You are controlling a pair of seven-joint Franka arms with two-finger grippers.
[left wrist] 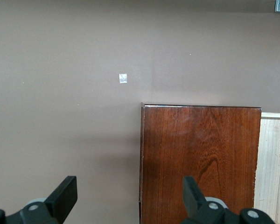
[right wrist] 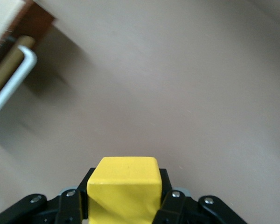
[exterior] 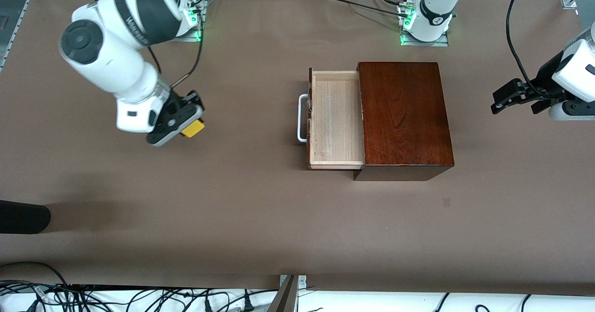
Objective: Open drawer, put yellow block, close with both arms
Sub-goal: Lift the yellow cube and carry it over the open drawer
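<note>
My right gripper (exterior: 187, 125) hangs over the bare table toward the right arm's end, shut on the yellow block (exterior: 194, 128). In the right wrist view the block (right wrist: 123, 184) fills the space between the black fingers (right wrist: 175, 207). The drawer (exterior: 335, 119) stands pulled out of the mahogany box (exterior: 404, 116), its pale tray empty and its white handle (exterior: 301, 119) facing the right arm's end. The handle (right wrist: 14, 86) also shows in the right wrist view. My left gripper (exterior: 504, 100) waits open, in the air past the box's (left wrist: 200, 158) closed end, with nothing between its fingers (left wrist: 65, 196).
A dark rounded object (exterior: 23, 216) lies at the table's edge toward the right arm's end. Cables (exterior: 93, 298) run along the edge nearest the front camera. A small white mark (left wrist: 123, 78) sits on the brown table beside the box.
</note>
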